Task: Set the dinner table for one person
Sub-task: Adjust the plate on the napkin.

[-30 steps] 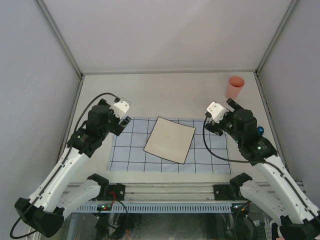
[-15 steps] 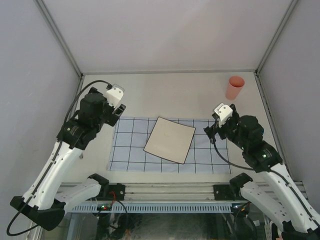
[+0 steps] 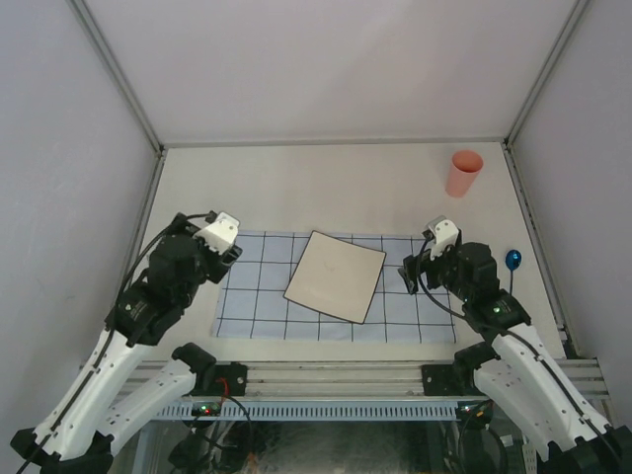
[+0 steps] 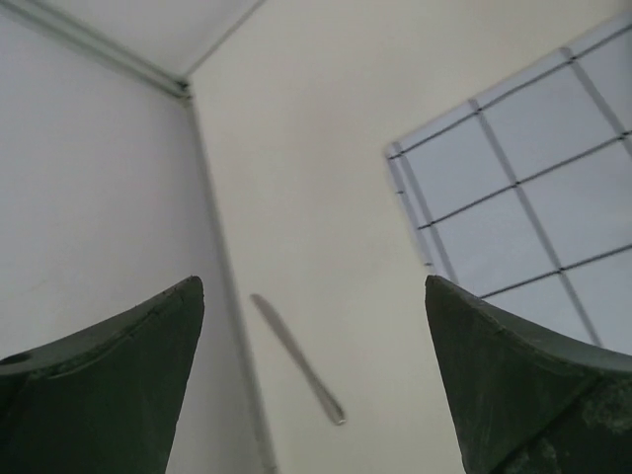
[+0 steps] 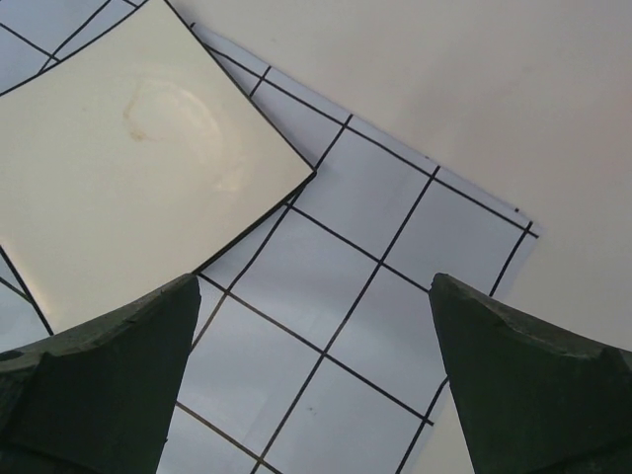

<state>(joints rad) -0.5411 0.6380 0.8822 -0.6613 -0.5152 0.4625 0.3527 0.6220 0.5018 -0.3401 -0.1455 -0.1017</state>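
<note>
The left end effector [image 4: 311, 286] gaped empty over a knife [image 4: 296, 357] on the worktop [image 4: 326, 178]. The right end effector [image 5: 314, 281], equally wide, hung over a cloth [image 5: 395, 247], plate [image 5: 128, 168] alongside.

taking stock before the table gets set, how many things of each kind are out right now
pink cup: 1
square cream plate: 1
blue grid cloth: 1
metal utensil: 1
small blue object, too small to tell what it is: 1
total: 5
</note>
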